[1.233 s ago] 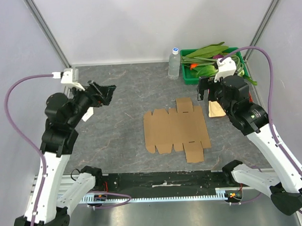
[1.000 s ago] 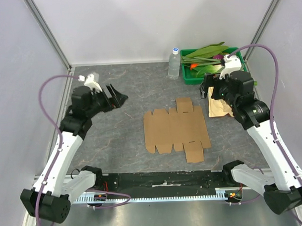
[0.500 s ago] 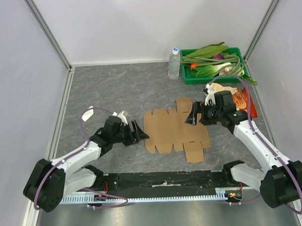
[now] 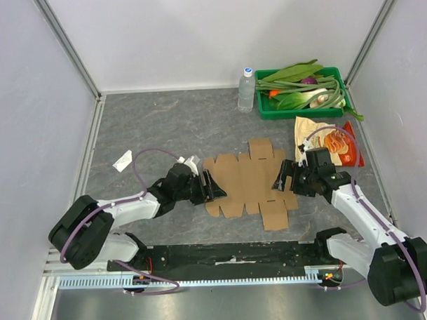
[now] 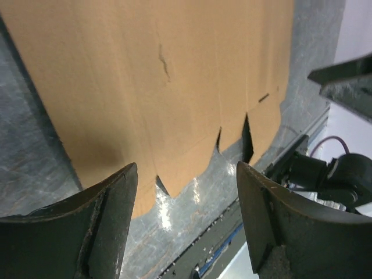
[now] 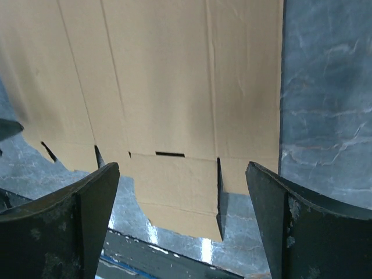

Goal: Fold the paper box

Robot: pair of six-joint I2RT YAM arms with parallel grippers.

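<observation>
The paper box point(image 4: 249, 182) is a flat brown cardboard die-cut sheet with flaps and crease lines, lying unfolded in the middle of the table. It fills the left wrist view point(image 5: 163, 75) and the right wrist view point(image 6: 168, 87). My left gripper point(image 4: 213, 186) is open and empty, low at the sheet's left edge. My right gripper point(image 4: 282, 181) is open and empty, low at the sheet's right edge. Each pair of jaws stands wide apart with the sheet's near flaps showing between them.
A green tray point(image 4: 268, 113) of vegetables stands at the back right, with a water bottle point(image 4: 247, 90) left of it. A glossy orange-tan snack bag point(image 4: 326, 143) lies right of the sheet. A small white paper scrap point(image 4: 122, 161) lies at the left. The black rail point(image 4: 231, 256) runs along the near edge.
Both arms have come down from high positions at the sides to low positions at the sheet's left and right edges. The snack bag is now uncovered. The sheet has not moved.
</observation>
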